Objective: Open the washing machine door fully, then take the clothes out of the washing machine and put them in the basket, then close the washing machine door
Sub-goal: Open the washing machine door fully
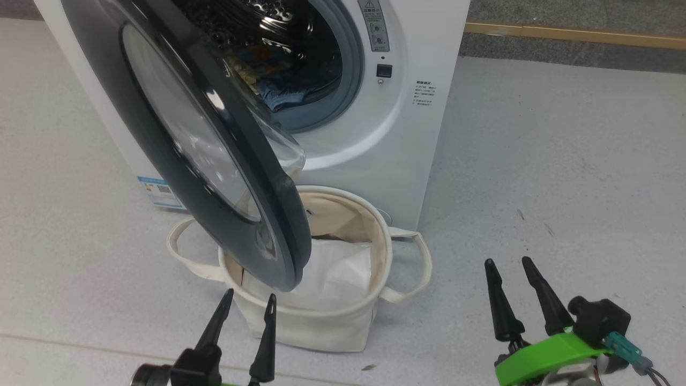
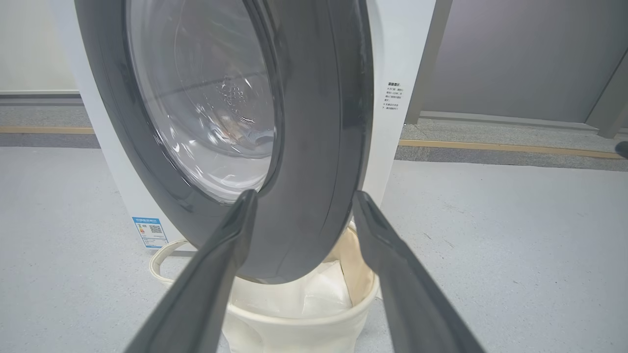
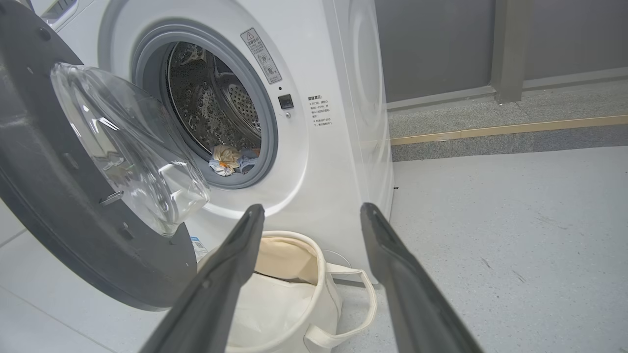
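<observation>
The white washing machine (image 1: 407, 139) stands ahead with its black-rimmed door (image 1: 177, 139) swung partly open, hanging over the cream basket (image 1: 321, 321) on the floor in front. Blue and cream clothes (image 3: 230, 159) lie at the bottom of the drum, seen also in the head view as clothes (image 1: 278, 96). My left gripper (image 1: 247, 305) is open near the basket's front rim, its fingers framing the door's edge (image 2: 314, 147). My right gripper (image 1: 509, 273) is open over bare floor to the right of the basket (image 3: 284, 294). Neither holds anything.
A plain white sheet (image 1: 343, 273) lies inside the basket. A raised grey kerb with a yellow strip (image 1: 573, 35) runs behind the washer at right. Open grey floor (image 1: 563, 171) spreads to the right of the machine.
</observation>
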Robot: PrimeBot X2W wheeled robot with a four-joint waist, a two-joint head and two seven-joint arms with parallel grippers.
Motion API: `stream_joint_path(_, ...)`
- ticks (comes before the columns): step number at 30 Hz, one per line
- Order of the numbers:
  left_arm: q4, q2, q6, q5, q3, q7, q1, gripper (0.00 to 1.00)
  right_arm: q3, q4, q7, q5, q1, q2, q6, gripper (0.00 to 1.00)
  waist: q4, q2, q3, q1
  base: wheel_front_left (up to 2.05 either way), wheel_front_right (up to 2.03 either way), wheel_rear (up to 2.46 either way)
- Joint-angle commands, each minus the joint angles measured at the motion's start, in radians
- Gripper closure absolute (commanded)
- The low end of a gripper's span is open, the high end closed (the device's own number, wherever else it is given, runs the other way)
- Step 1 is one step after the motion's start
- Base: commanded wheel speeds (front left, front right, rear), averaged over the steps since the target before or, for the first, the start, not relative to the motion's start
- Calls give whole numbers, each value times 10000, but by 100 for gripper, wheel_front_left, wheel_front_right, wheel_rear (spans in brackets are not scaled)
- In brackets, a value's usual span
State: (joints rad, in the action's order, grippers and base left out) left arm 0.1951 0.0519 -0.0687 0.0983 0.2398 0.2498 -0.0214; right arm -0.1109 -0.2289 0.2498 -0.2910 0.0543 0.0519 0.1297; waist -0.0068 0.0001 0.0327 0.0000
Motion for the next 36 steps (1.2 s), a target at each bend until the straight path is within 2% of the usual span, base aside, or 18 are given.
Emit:
stream_joint_path(1, -383, -6, 37, -99, -375, 120, -406, 0, -242, 313, 120, -7, 428, -16, 10, 0, -1, -1, 4, 0, 0, 0, 0)
stream_joint_path(11, -689, -9, -3, -149, -471, 120, -526, 0, -279, 330, 120, -55, 471, -16, 10, 0, -19, -1, 26, 0, 0, 0, 0)
stream_joint_path(21, -2621, -13, 34, -310, -285, 120, -1331, 0, -254, 337, 120, -110, 615, -16, 10, 0, -123, -1, 261, 0, 0, 0, 0)
stream_joint_path(22, -2910, -13, 30, -339, -221, 120, -1496, 24, -265, 343, 120, -115, 647, -16, 10, 0, -135, -1, 298, 0, 0, 0, 0)
stream_joint_path(23, -3201, -14, 18, -330, -143, 120, -1652, 87, -281, 352, 120, -131, 679, -16, 10, 0, -155, -1, 344, 0, 0, 0, 0)
stream_joint_path(24, -3472, -14, -4, -322, -43, 120, -1802, 100, -294, 367, 120, -142, 716, -16, 10, 0, -175, -1, 405, 0, 0, 0, 0)
stream_joint_path(29, -4072, -15, -105, -125, 854, 120, -2465, 100, -386, 437, 120, -229, 891, -16, 10, 0, -308, -1, 713, 0, 0, 0, 0)
stream_joint_path(36, -2760, -15, -555, 460, 2182, -252, -3287, 100, -533, 544, 120, -440, 1161, -16, 10, 0, -669, -1, 1302, 0, 0, 0, 0)
